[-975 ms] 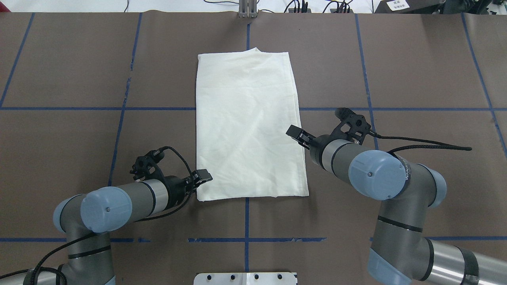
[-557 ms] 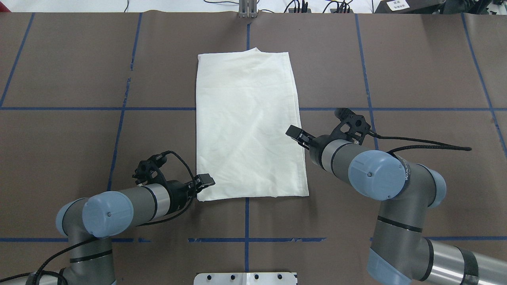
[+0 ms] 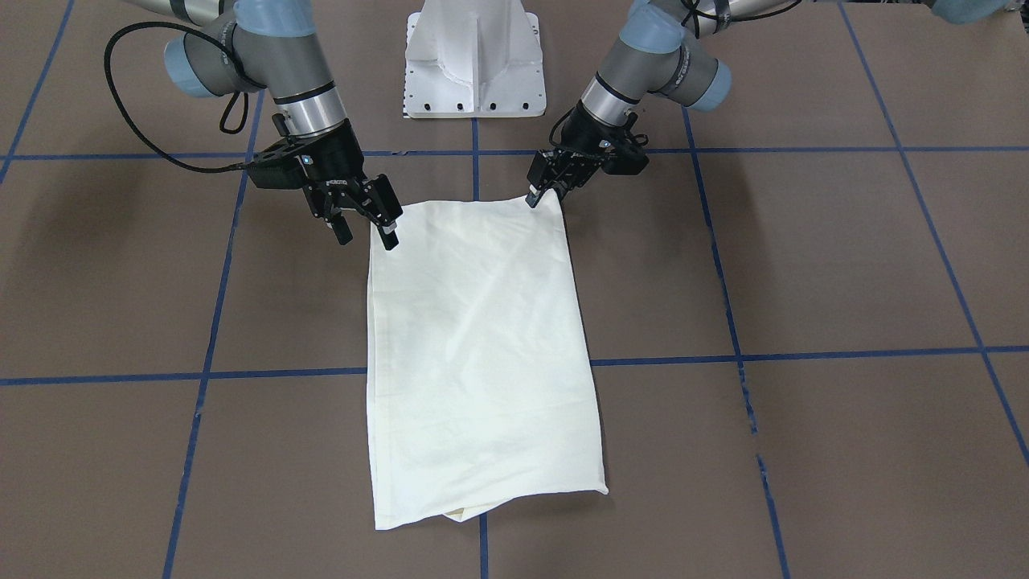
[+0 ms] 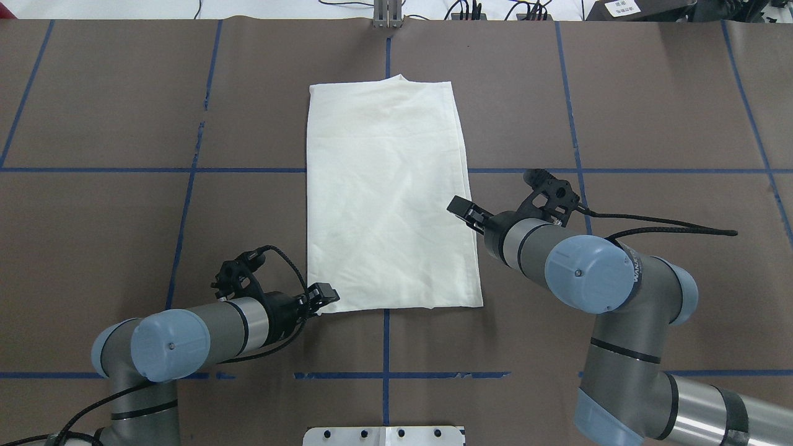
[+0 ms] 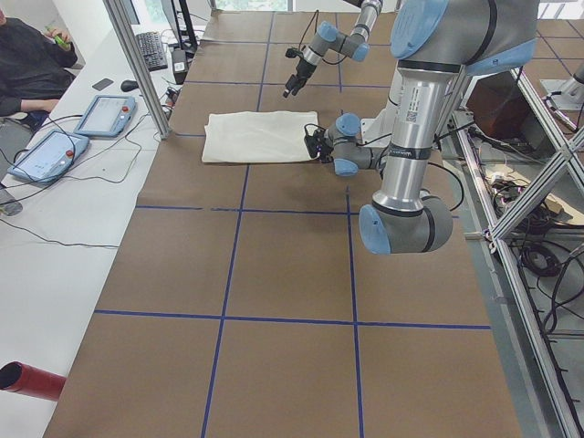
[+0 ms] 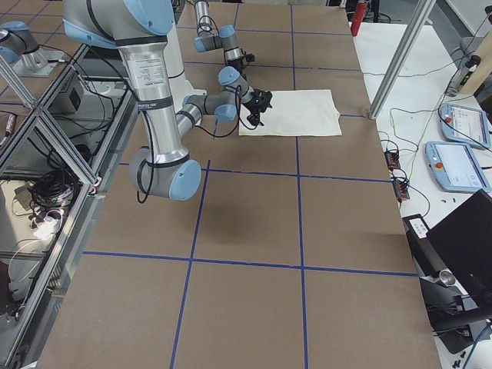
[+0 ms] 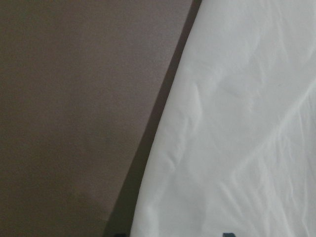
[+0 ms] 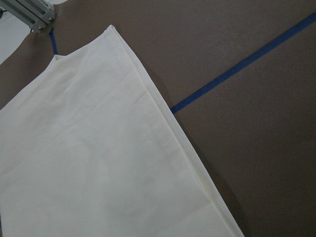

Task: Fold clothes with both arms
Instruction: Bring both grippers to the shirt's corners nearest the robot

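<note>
The clothes lie as one long cream rectangle, plain side up, flat on the brown table; no print shows. My left gripper sits low at the cloth's near-left corner, open, and its wrist view shows the cloth edge running between the two fingertips. In the front-facing view this left gripper touches the corner nearest the base. My right gripper stands open at the opposite long edge, one finger over the cloth. Overhead, the right gripper hovers beside the cloth's right edge.
The white pedestal base stands behind the cloth's near end. Blue tape lines grid the table. An aluminium post rises at the far edge. A person sits by two tablets off the far side.
My left gripper has slid back along the cloth's left edge to the near-left corner and lowered. The right arm and the cloth have not moved.
</note>
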Tool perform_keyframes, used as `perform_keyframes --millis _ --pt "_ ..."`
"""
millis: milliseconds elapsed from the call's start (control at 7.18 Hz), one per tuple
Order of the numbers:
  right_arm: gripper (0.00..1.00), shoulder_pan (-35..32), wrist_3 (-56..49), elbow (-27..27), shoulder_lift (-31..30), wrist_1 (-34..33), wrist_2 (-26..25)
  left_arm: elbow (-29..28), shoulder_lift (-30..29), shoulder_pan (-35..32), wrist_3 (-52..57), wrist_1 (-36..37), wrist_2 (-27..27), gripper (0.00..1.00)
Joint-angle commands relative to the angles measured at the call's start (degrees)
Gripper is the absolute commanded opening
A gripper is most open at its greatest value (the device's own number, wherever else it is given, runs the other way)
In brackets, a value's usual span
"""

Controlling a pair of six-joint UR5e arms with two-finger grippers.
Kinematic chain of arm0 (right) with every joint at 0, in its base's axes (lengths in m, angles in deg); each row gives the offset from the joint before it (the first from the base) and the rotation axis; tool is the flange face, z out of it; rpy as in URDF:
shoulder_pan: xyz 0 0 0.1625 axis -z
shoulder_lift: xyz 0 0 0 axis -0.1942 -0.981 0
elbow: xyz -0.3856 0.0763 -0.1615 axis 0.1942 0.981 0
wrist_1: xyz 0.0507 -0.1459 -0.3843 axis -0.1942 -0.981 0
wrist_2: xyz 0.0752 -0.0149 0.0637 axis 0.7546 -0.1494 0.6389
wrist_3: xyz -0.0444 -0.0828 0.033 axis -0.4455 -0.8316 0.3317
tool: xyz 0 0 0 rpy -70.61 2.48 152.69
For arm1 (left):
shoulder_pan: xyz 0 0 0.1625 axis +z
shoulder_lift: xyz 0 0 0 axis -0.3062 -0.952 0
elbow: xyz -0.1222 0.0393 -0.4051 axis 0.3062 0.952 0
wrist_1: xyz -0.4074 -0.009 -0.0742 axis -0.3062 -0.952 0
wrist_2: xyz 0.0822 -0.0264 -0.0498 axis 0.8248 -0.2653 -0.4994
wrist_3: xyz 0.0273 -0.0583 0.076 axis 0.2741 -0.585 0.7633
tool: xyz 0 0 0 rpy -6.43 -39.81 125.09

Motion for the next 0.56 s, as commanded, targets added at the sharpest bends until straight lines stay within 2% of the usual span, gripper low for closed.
perform_keyframes --millis 0,139,279,418 --pt "1.0 0.1 0.1 0.1 0.0 0.0 0.0 0.0 0.1 0.1 -1.8 0.0 0.1 0.12" --pt "1.0 0.3 0.1 0.3 0.1 0.1 -0.2 0.0 0.2 0.1 -1.6 0.1 0.1 0.0" --pt "1.0 1.3 0.1 0.4 0.1 0.0 -1.7 0.1 0.1 0.1 -1.6 0.1 0.4 0.0" --pt "1.0 2.7 1.7 0.2 0.6 -0.6 -3.7 0.1 -0.1 0.2 -1.4 0.1 3.0 0.0"
